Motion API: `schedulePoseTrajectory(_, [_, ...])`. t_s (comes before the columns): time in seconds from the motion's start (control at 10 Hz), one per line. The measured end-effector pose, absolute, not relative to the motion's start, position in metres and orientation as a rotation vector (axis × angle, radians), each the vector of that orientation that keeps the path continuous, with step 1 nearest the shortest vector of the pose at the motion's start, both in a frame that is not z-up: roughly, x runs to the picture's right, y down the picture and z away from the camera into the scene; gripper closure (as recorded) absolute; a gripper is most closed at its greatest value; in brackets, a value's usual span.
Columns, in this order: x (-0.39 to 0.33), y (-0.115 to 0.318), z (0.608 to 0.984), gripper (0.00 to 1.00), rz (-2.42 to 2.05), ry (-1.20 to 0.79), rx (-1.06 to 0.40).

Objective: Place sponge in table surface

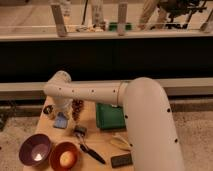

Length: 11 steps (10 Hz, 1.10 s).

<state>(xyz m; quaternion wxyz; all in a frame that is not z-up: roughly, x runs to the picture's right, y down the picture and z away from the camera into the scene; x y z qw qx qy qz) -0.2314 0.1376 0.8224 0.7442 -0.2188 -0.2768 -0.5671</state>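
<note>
Camera view puts two bowls nearest us at the lower left of the frame, a purple bowl [23, 148] and an orange-brown bowl [54, 155], set side by side and almost touching at the front edge of the table surface [102, 140]. Right of them lies a flat black block [121, 160], and between it and the bowls a dark-handled brush [88, 145] rests at a slant. The thick white arm [150, 120] fills the lower right and reaches leftward across the middle of the frame, so that the gripper [61, 114] hangs down over the far left part of the tabletop. Directly beneath it sits the sponge [61, 121], a small light-blue pad low against the wood. We judge that this spot was chosen because the wood there is bare, between the bowls and the green tray [110, 117]. Whether the gripper grips the sponge or has let it go we cannot tell, nor whether the pad already bears fully on the table. The tabletop is light tan, smooth and small. Behind it runs a pale ledge with a long dark band above, then a railing with pale posts along the upper frame, and a lit floor beyond.
</note>
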Motion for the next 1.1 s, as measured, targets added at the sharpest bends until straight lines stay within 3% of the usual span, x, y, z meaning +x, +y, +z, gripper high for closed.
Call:
schedulePoseTrajectory(0.3, [-0.222, 0.158, 0.863, 0.97, -1.321, -0.702, -0.483])
schedulePoseTrajectory(0.6, [-0.226, 0.164, 0.877, 0.68, -1.426, -0.800, -0.466])
schedulePoseTrajectory(1.0, [-0.244, 0.145, 0.849, 0.27, -1.546, -0.854, -0.413])
schedulePoseTrajectory(1.1, [-0.250, 0.145, 0.846, 0.21, -1.591, -0.842, -0.433])
